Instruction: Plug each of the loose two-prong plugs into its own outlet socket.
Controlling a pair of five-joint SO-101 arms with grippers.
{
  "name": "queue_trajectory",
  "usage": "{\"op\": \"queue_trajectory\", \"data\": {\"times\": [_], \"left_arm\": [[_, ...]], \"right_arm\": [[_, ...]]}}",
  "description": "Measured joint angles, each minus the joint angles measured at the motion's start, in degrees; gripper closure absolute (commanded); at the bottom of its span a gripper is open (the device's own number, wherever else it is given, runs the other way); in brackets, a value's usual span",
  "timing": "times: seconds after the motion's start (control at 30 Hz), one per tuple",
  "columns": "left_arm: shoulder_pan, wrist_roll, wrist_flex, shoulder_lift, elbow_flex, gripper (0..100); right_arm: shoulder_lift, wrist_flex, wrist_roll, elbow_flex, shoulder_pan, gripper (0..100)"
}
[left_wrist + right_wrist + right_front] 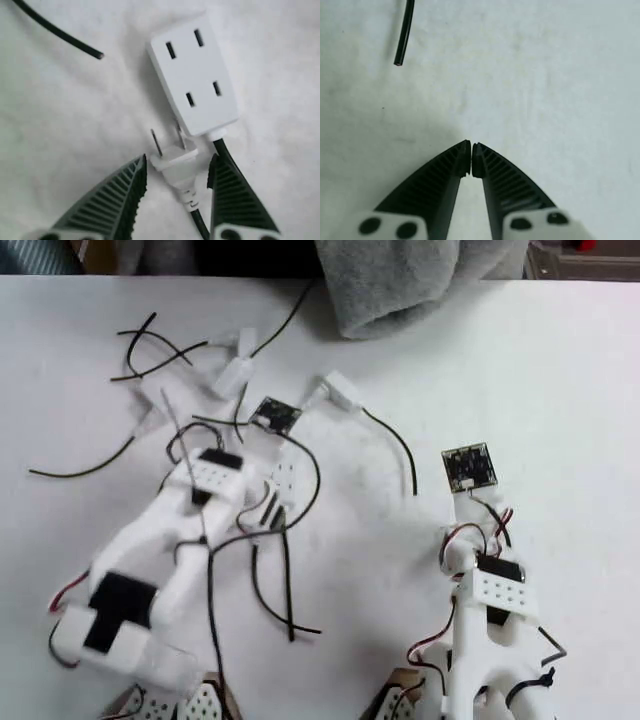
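Observation:
A white outlet block [192,75] with two pairs of slots lies flat on the white table. Just short of it lies a white two-prong plug [173,161] on a black cord, prongs pointing at the block's edge. My left gripper [177,167] is open, with its ribbed fingers [125,195] on either side of the plug body. In the high view the left gripper [265,508] sits by the outlet block [285,478] mid-table. My right gripper [471,159] is shut on nothing above bare table, and it shows to the right in the high view [458,510].
More white plugs [232,375] [340,390] and loose black cords [150,350] are scattered over the far left of the table. A cut cord end [400,55] lies ahead of the right gripper. A grey cloth [420,280] hangs at the far edge.

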Motion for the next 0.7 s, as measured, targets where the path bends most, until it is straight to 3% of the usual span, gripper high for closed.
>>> {"op": "queue_trajectory", "data": {"times": [0.27,0.53,0.7], "left_arm": [[0.35,7.82,3.43,3.96,-4.48,89],[1.58,21.54,3.87,4.13,-4.48,87],[1.58,24.0,3.96,4.13,-4.48,83]], "right_arm": [[0.0,0.0,0.0,0.0,0.0,97.9],[0.0,-0.88,0.0,0.0,0.0,97.9],[0.0,-0.88,0.0,0.0,0.0,97.9]]}}
